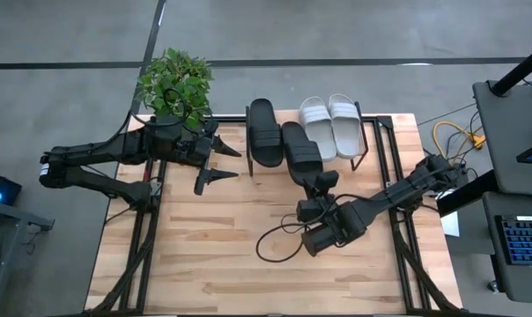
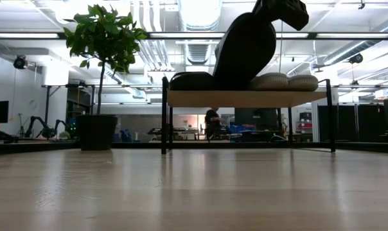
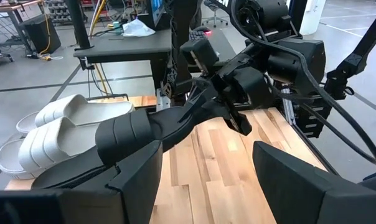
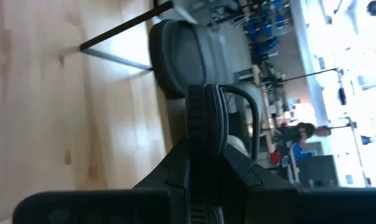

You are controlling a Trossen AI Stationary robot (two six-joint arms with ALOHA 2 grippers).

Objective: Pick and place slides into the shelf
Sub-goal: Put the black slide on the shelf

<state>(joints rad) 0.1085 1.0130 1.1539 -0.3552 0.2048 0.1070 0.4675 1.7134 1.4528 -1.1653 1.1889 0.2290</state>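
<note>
On shelf (image 1: 365, 148): three slides (image 1: 331, 126); fourth tilted (image 1: 299, 150).

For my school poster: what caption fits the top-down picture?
Right gripper tilts a matte black slide sandal onto the wooden-topped shelf beside two white sandals.

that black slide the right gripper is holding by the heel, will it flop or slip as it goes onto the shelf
Probably fairly stiff: the matte black foam slide, pinched at its heel by the right gripper, holds its shape tilted over the wooden-topped shelf. It looks light. Gripped at one end only, it may pivot or tip on release.
</note>
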